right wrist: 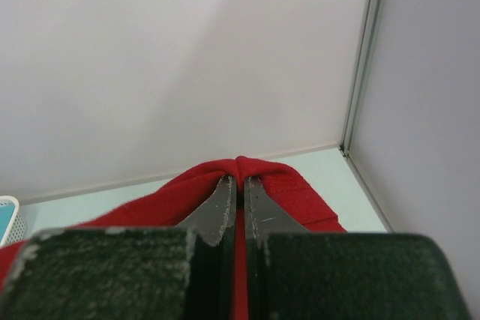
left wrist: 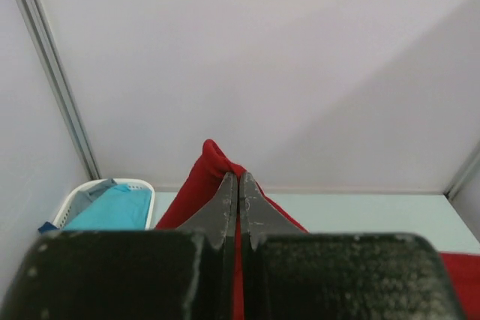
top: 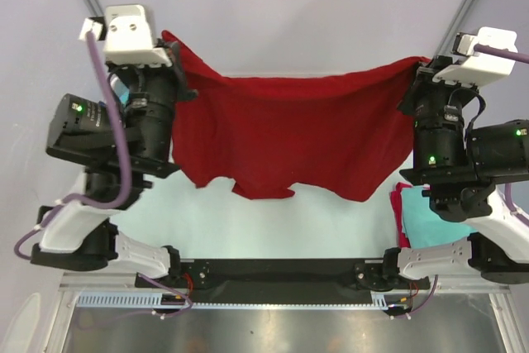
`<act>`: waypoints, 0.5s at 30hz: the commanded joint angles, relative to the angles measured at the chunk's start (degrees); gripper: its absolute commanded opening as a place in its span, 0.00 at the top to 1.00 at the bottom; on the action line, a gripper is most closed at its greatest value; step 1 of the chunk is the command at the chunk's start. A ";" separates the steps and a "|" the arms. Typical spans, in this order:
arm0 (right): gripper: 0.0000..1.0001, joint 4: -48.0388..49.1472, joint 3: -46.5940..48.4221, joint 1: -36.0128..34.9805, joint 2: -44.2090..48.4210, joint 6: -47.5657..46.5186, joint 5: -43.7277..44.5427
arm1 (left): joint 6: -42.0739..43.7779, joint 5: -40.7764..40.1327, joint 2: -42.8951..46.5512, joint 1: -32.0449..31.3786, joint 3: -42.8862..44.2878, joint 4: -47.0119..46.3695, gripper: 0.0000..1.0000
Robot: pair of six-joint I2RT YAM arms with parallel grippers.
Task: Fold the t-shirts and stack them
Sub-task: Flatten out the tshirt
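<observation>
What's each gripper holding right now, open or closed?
Left gripper: closed, pinching one end of the dark red t-shirt.
Right gripper: closed, pinching the other end of the same shirt.

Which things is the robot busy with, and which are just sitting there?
For the job:
- dark red t-shirt, hanging spread between both arms
- left gripper and right gripper, each shut on its top edge

Just sitting there:
- turquoise shirt and red shirt piled beside the right arm
- turquoise cloth in the basket
- white basket
- table
</observation>
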State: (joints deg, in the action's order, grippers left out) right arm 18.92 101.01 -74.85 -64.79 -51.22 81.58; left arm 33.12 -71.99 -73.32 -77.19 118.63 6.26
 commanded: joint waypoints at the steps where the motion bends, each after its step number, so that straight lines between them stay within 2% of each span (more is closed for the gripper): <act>1: 1.00 4.11 2.61 -1.70 0.37 -4.06 -0.81 | 25.41 -6.76 -3.23 -3.58 4.58 -28.85 1.00; 4: 1.00 4.90 2.61 -2.40 0.81 -5.73 0.24 | 28.04 -7.55 -4.46 -6.39 5.73 -29.98 1.00; 8: 1.00 5.42 3.14 -3.11 0.90 -7.05 0.95 | 39.80 -8.34 -5.78 -9.47 5.29 -46.20 1.00; 15: 1.00 7.89 3.49 -3.90 0.46 -10.13 0.60 | 54.92 -6.51 -9.56 -12.90 8.12 -59.34 1.00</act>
State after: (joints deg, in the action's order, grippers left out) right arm 23.77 103.28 -78.32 -64.77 -58.65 82.94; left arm 74.85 -80.31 -81.65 -89.19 125.43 -39.42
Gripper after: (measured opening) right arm 0.022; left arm 0.005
